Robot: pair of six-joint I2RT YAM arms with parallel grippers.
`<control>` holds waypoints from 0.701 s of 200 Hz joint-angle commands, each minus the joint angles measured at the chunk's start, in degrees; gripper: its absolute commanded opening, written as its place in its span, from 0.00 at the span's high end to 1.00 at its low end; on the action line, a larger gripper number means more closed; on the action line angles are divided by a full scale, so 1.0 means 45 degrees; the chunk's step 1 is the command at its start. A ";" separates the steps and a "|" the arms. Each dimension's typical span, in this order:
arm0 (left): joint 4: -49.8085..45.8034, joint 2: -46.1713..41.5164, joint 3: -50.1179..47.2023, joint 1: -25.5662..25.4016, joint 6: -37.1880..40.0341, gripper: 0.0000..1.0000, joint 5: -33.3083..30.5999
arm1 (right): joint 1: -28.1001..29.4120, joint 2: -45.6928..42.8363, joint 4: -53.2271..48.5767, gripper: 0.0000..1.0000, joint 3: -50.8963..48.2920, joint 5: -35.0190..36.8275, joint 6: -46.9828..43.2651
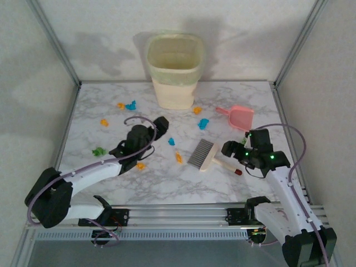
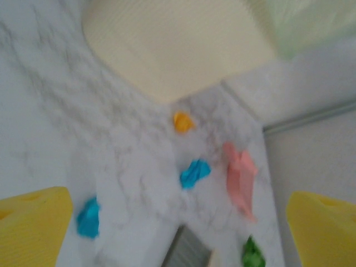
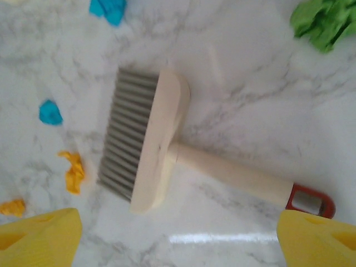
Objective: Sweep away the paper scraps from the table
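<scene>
Yellow fingertips (image 3: 39, 236) of my right gripper (image 1: 229, 150) sit at the bottom corners of its wrist view, spread wide and pinching nothing. It is open, above the handle of the cream, grey-bristled, red-tipped hand brush (image 3: 161, 139).

I see the tiny crumpled orange, bright blue and green paper scraps (image 1: 203, 123) strewn across the middle and far half of the white, grey-veined marble table (image 1: 167, 189). A blue one and an orange one lie just left of the bristles, between my two grippers. One orange scrap lies beside the left arm. A green one sits close to the left edge, near the aluminium frame (image 1: 71, 119). Two more lie at far left, and two between the cream plastic bin with its pale green liner (image 1: 175, 72) and the pink plastic dustpan (image 1: 240, 117).

My left gripper (image 1: 162, 127) is open too — fingers far apart over bare marble, with scraps ahead of it.

Open room lies along the near strip before the arm bases. The bin stands at the far edge and the dustpan near the right edge.
</scene>
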 commanded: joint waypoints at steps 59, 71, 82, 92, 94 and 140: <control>-0.1279 0.1026 0.0291 -0.1176 0.0750 0.02 0.0346 | 0.1383 0.3312 -0.0063 0.48 0.0140 0.1867 -0.0044; -0.1123 0.1148 0.0258 -0.1204 0.0680 0.02 0.0550 | 0.1776 0.4072 0.0209 0.55 0.0252 0.1968 -0.0323; -0.1202 0.1316 0.0328 -0.1202 0.0667 0.02 0.0616 | 0.2139 0.4732 0.0190 0.59 0.0500 0.2280 -0.0564; -0.1349 0.1441 0.0431 -0.1193 0.0676 0.02 0.0615 | 0.2418 0.5197 0.0193 0.60 0.0684 0.2629 -0.0732; -0.1389 0.1446 0.0457 -0.1188 0.0684 0.02 0.0623 | 0.2458 0.5291 0.0202 0.60 0.0687 0.2660 -0.0776; -0.1398 0.1409 0.0452 -0.1188 0.0735 0.02 0.0606 | 0.2695 0.6505 0.0492 0.53 0.1001 0.3048 -0.1281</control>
